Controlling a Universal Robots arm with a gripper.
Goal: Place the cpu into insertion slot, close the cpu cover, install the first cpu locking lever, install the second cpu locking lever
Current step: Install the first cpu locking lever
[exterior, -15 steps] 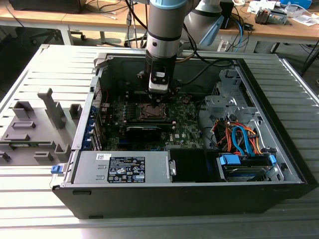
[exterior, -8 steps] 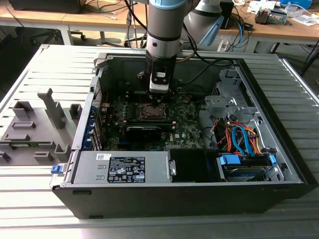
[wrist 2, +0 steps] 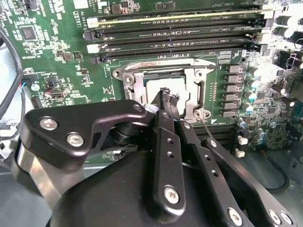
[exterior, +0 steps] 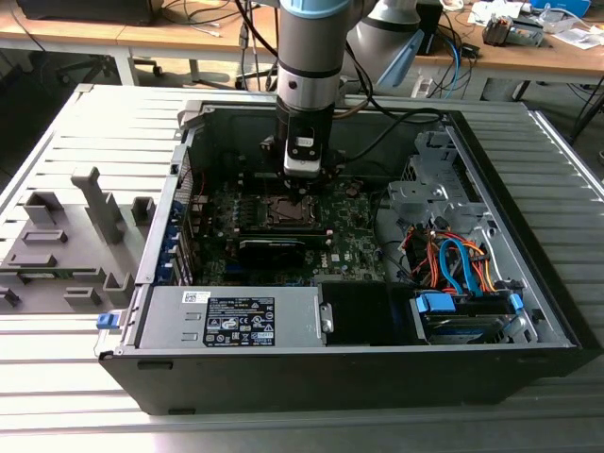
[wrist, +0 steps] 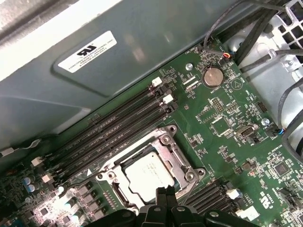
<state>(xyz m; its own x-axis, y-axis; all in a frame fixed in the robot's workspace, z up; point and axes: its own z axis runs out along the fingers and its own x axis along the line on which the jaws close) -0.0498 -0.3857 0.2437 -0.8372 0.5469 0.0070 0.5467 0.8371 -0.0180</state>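
Ribbed grey metal bench (exterior: pixel 66 142) carries everything, with wooden desks (exterior: pixel 85 38) along the back. Biggest thing on it is the open black computer case (exterior: pixel 557 311), lying on its side. Its silver power supply box (exterior: pixel 231 316) wears a white sticker with print too small to read; blue and orange cables (exterior: pixel 453 264) tangle on the exterior view's right. A grey plastic fixture (exterior: pixel 66 236) with upright posts stands on the exterior view's left.

Down to the green motherboard (wrist: pixel 222 127): long black memory slots (wrist: pixel 113 127), a round silver coin battery (wrist: pixel 212 75), and a white label (wrist: pixel 86 51) on the case wall whose writing I can't make out.

The arm (exterior: pixel 307 75) comes straight down over the socket. The insertion slot (wrist: pixel 150 168) has a silvery rim, and the cpu (wrist: pixel 150 176), pale metal and square, sits in it. The cpu cover (wrist: pixel 175 151), a thin bright frame, lies flat around the chip.

The hand (wrist 2: pixel 169 98) has its black fingers pinched together, tips right over the chip's near edge; they grip nothing. A thin wire lever (wrist 2: pixel 207 128) runs beside the socket.
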